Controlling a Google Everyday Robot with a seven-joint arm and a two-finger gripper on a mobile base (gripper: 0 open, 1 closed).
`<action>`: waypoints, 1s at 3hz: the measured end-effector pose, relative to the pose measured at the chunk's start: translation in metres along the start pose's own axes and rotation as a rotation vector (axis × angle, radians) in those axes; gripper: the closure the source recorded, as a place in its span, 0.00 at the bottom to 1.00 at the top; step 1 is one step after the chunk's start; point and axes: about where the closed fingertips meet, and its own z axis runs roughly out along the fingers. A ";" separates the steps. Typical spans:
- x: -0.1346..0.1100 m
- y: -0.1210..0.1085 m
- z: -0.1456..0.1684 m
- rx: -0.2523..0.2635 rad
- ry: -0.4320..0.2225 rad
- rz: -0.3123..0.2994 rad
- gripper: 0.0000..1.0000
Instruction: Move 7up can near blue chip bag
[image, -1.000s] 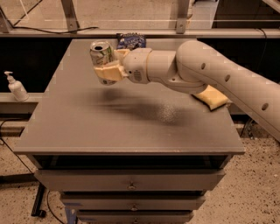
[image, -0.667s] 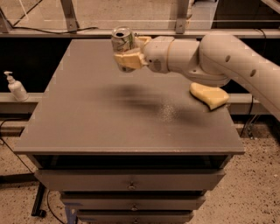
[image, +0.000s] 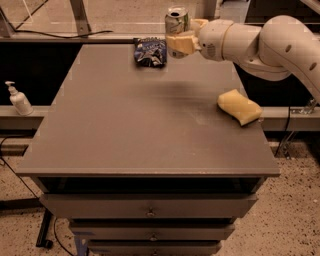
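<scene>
The 7up can (image: 177, 21) is a pale can with a silver top, held upright in the air over the table's far edge. My gripper (image: 181, 41) is shut on the 7up can, its cream fingers (image: 180, 44) wrapping the can's lower part, with the arm reaching in from the right. The blue chip bag (image: 150, 51) is dark blue and wrinkled with white lettering. It lies on the grey table (image: 125, 125) near the far edge, just left of and below the can.
A yellow sponge (image: 239, 106) lies on the table near its right edge. A white pump bottle (image: 18, 99) stands on a ledge left of the table. Drawers run below the table's front edge.
My gripper has carried the can rightward and toward the far edge. The blue chip bag, hidden behind the gripper before, now shows just left of the can.
</scene>
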 end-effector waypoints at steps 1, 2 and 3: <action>0.015 -0.047 0.019 0.029 0.009 0.033 1.00; 0.039 -0.074 0.044 0.029 0.027 0.072 1.00; 0.070 -0.085 0.055 0.039 0.047 0.109 1.00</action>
